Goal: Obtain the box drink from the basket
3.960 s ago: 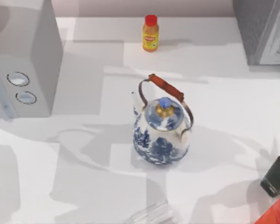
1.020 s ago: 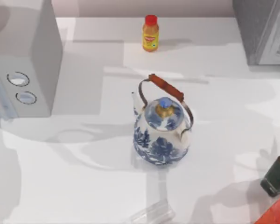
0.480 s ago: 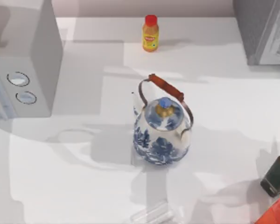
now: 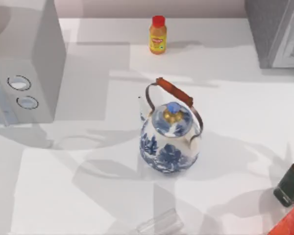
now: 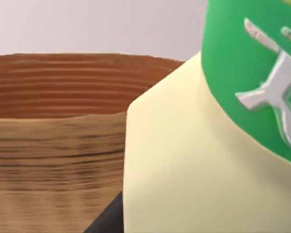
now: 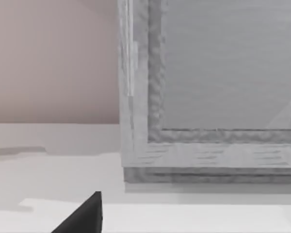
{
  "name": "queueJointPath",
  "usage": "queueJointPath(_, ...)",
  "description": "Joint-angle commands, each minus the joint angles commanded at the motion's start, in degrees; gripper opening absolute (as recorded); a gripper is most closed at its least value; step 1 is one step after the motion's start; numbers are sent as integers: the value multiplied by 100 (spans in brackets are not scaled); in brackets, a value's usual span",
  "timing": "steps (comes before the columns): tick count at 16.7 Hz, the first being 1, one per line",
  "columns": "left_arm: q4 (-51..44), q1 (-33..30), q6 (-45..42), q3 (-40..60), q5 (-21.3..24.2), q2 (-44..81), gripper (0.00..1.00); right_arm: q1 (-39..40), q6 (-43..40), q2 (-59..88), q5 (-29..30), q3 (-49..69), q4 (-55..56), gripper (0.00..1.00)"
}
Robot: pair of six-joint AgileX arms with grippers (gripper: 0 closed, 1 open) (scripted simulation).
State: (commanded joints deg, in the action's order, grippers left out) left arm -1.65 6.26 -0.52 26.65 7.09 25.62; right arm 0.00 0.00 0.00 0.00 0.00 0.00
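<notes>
The box drink [image 5: 194, 145] looms very close in the left wrist view, a pale yellow carton with a green mark [image 5: 252, 73] bearing silver lettering. Behind it curves the brown wooden wall of the basket [image 5: 53, 126]. A dark part of my left gripper [image 5: 105, 221] shows at the carton's lower edge, touching or nearly touching it. In the right wrist view a dark tip of my right gripper [image 6: 85, 216] hangs over the white table, facing a grey cabinet [image 6: 208, 97].
A blue-and-white teapot [image 4: 170, 139] with a brown handle stands mid-table. A small orange bottle [image 4: 158, 35] with a red cap is at the back. A microwave [image 4: 22, 63] is at the left, the grey cabinet [image 4: 277, 32] back right. A dark object [image 4: 290, 188] and something red [image 4: 291, 223] sit at the right edge.
Shadows on the table have shifted across the middle and left of the top view. The teapot, the orange bottle and the dark object at the right edge have stayed in place.
</notes>
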Motion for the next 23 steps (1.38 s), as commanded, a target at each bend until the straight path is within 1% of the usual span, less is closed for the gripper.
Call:
queueJointPath(3,104,-323,37,-1377,-319,-1287,0,0,0,0,0,0,0,100)
queueJointPath(5,149,-487,52,-2048,-499,-1946,0,0,0,0,0,0,0,100)
queueJointPath(7,167,-589,56,-2477,-637,-2374,0,0,0,0,0,0,0,100)
queueJointPath(9,166,-625,52,-2661,-708,-2558,0,0,0,0,0,0,0,100)
queueJointPath(14,163,-610,41,-2662,-704,-2533,0,0,0,0,0,0,0,100)
queueJointPath(16,58,-752,215,-2534,-790,-2397,0,0,0,0,0,0,0,100)
queueJointPath(19,-283,-1321,903,-2044,-1135,-1843,0,0,0,0,0,0,0,100)
queueJointPath(23,-926,-2498,2374,-1030,-1923,-673,0,0,0,0,0,0,0,100)
